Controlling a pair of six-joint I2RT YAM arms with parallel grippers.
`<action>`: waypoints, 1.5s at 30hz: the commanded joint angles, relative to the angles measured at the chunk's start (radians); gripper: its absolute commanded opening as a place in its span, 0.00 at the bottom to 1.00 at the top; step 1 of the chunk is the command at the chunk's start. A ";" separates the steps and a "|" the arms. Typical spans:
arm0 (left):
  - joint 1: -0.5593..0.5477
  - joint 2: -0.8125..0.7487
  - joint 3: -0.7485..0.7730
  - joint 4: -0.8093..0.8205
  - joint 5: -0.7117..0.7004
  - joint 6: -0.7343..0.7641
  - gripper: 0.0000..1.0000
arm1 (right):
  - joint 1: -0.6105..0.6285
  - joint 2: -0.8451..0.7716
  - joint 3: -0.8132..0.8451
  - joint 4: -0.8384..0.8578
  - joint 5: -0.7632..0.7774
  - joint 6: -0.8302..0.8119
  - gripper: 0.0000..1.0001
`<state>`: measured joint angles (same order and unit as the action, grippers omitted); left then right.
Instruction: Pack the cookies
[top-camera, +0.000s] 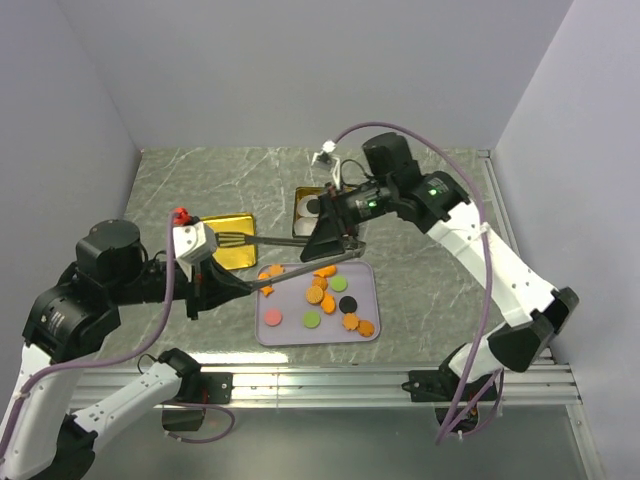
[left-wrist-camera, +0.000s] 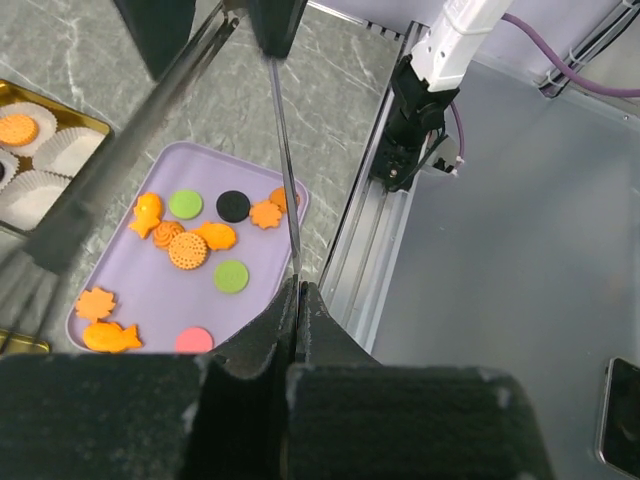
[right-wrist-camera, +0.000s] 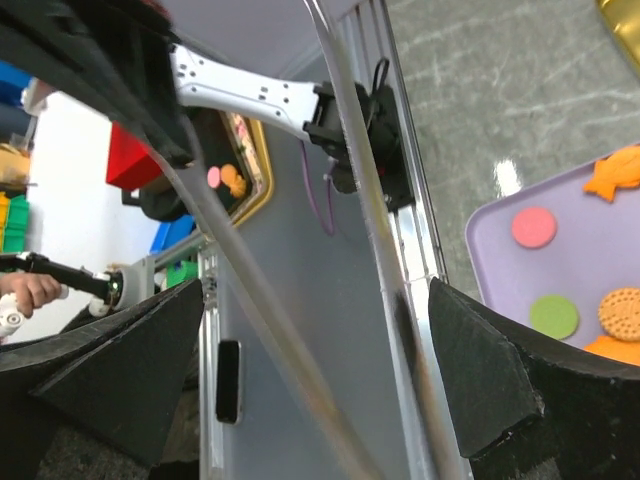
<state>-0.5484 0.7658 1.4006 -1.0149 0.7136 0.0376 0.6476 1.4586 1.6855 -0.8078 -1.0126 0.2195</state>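
Cookies (top-camera: 316, 295) on tray (top-camera: 288, 336) beside left tool (top-camera: 258, 288) pinching tongs (top-camera: 290, 242); right tool (top-camera: 332, 250) spread above.

No words, numbers, labels or signs can be read in any view. No letters can be made out on the cookies (left-wrist-camera: 188, 250) or on the purple tray (left-wrist-camera: 150, 290).

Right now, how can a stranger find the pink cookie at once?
Find the lavender tray mid-table. The pink cookie lies near its front left corner, seen from above. It is the only pink disc; a green cookie is nearest.
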 joint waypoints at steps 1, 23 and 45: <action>-0.002 -0.029 0.011 0.029 0.006 0.019 0.00 | 0.050 0.063 0.049 -0.062 0.095 -0.031 1.00; -0.001 -0.008 -0.005 0.010 0.006 0.031 0.00 | 0.098 -0.026 0.068 0.061 0.038 0.048 1.00; -0.002 0.041 0.074 0.022 0.003 0.010 0.00 | 0.072 -0.001 0.017 0.168 0.022 0.106 1.00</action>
<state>-0.5484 0.8013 1.4368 -1.0363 0.7105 0.0586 0.7345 1.5185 1.7363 -0.7517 -0.8738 0.2878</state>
